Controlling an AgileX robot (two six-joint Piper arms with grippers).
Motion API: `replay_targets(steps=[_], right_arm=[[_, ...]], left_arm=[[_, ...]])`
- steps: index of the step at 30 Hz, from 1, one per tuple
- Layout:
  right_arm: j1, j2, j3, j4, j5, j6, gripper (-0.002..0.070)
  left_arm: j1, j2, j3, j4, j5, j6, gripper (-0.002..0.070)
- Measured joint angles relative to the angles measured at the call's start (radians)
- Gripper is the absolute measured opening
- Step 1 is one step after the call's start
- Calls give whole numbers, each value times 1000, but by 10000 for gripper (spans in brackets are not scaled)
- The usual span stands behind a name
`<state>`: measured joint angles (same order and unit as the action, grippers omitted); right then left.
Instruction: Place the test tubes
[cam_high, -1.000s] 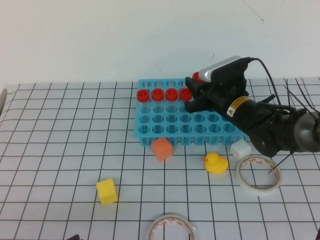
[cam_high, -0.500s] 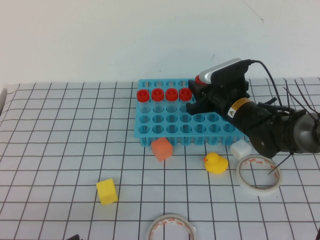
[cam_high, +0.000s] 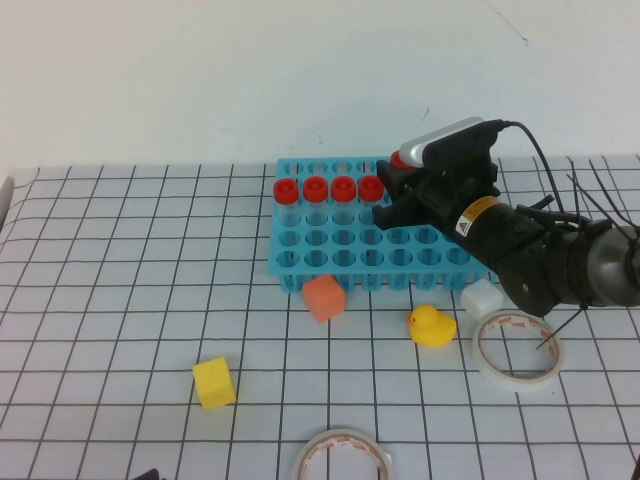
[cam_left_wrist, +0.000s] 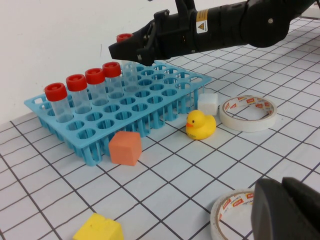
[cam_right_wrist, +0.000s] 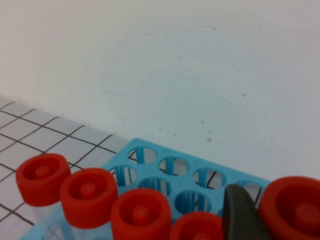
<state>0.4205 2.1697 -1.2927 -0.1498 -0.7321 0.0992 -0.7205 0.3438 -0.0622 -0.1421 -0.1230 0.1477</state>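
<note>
Tube placement is under way at the blue rack (cam_high: 290, 268), which stands at the far side of the gridded table (cam_high: 100, 300). Four capped tubes (cam_high: 316, 189) stand upright side by side in the rack's second row from the back, starting at its left end. The right gripper (cam_high: 388, 196) hangs over that same row, just beside the last of the four, with its jaws partly closed on a fifth test tube (cam_high: 399, 157). The tube's red cap sticks up above the fingers (cam_right_wrist: 239, 215) and sits higher than the other caps. Its clear body runs down below the fingers toward the next hole in the row, though how deep it sits cannot be told. An orange cube (cam_high: 323, 298) lies against the rack's near edge. A yellow duck (cam_high: 431, 326), a white cube (cam_high: 481, 297) and a tape roll (cam_high: 517, 347) lie near the rack's front right corner. A yellow cube (cam_high: 214, 383) and a second tape roll (cam_high: 341, 455) lie well in front of the rack. The left gripper (cam_left_wrist: 280, 200) is closed and empty, parked beside that second roll, well apart from the rack.
</note>
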Motion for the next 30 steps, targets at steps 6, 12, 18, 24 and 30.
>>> replay_targets(steps=[6, 12, 18, 24, 30], right_arm=[[0, 0, 0, 0, 0, 30, 276], [0, 0, 0, 0, 0, 35, 333], [0, 0, 0, 0, 2, 38, 347], [0, -46, 33, 0, 27, 27, 326], [0, -287, 186, -4, 54, 27, 77]], left_arm=[[0, 0, 0, 0, 0, 0, -1], [0, 0, 0, 0, 0, 0, -1], [0, 0, 0, 0, 0, 0, -1], [0, 0, 0, 0, 0, 0, -1], [0, 0, 0, 0, 0, 0, -1]])
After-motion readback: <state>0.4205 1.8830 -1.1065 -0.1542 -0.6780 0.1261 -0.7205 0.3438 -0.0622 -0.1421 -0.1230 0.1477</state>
